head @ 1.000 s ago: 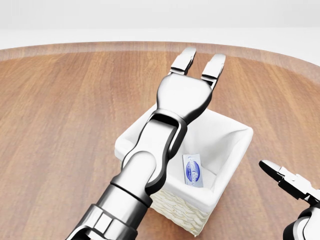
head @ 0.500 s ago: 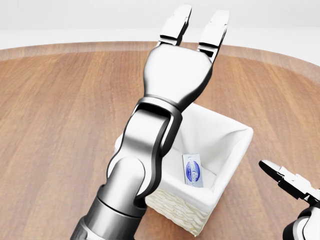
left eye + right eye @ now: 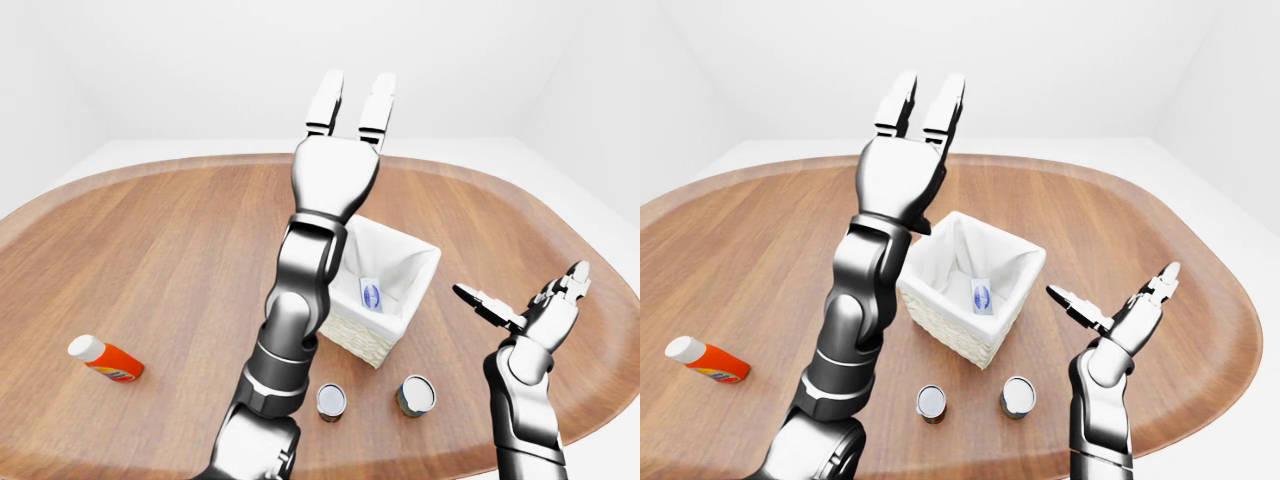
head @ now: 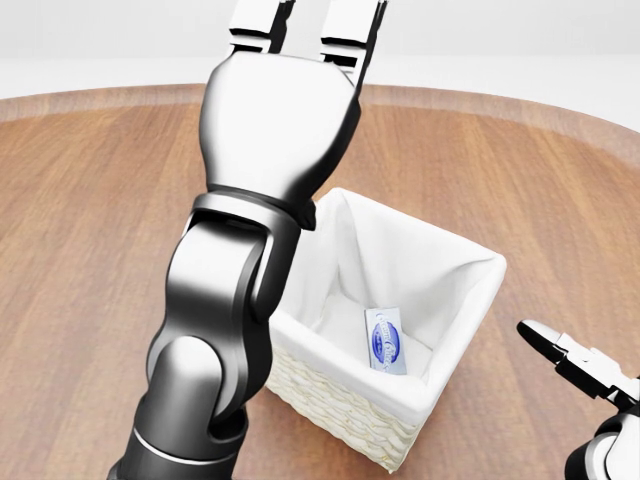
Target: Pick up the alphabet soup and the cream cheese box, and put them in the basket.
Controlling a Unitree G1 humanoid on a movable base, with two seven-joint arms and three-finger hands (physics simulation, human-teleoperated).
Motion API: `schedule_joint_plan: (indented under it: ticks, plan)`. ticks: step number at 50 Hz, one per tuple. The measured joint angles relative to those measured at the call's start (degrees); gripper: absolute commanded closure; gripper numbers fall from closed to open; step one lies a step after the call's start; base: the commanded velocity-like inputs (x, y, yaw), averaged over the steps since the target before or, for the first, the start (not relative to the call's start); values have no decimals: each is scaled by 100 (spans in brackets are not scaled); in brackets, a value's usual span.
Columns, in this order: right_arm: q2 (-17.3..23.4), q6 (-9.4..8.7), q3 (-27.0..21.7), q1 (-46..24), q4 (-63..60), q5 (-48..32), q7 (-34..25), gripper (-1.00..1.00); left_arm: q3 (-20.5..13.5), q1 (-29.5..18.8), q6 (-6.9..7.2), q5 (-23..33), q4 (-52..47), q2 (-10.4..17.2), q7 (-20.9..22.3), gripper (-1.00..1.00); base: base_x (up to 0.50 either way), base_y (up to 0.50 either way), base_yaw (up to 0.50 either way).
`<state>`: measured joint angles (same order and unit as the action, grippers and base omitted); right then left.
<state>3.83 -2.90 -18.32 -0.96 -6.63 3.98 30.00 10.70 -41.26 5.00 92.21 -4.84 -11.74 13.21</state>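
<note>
- White walls and a pale floor surround the big oval wooden table (image 3: 150,260); the wood runs on below the two cans in the eye views, so I have some margin on that side.
- One half of the job looks done to me: the cream cheese box (image 4: 386,340) lies inside the basket (image 4: 465,300), leaning against the white liner near the bottom.
- I judge the other half not yet done. Two cans stand on the table just below the basket in the left-eye view, the left can (image 3: 331,401) and the right can (image 3: 416,395). I see mostly their lids and cannot read a label, so I cannot tell which is the alphabet soup.
- My left hand (image 3: 348,105) is raised high above the basket, fingers straight and spread, holding nothing. Its arm crosses the basket's left wall in the head view and hides that side from me.
- My right hand (image 3: 525,305) hovers to the right of the basket, clear of the wood, fingers splayed apart and empty.
- An orange bottle (image 3: 105,358) lies on its side far to the left, well apart from everything; it is no obstacle.
- Open wood lies between the cans and around the right can, so I would expect the right hand to have a clear way down to it; the basket's woven wall sits close above both cans and could be bumped.
</note>
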Motion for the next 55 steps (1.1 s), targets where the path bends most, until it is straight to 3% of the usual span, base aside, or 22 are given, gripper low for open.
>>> schedule_joint_plan:
  ticks: [19, 55]
  plan:
    - [-5, -6, 5, 12, -24, -27, 0, -100, -354, 611, 0, -449, -852, 624, -19, -100, 0, 0, 0]
    - [-15, -7, 12, 17, -36, -74, 0, -100, -1295, 1411, 0, -1644, -1442, 1860, -243, -100, 0, 0, 0]
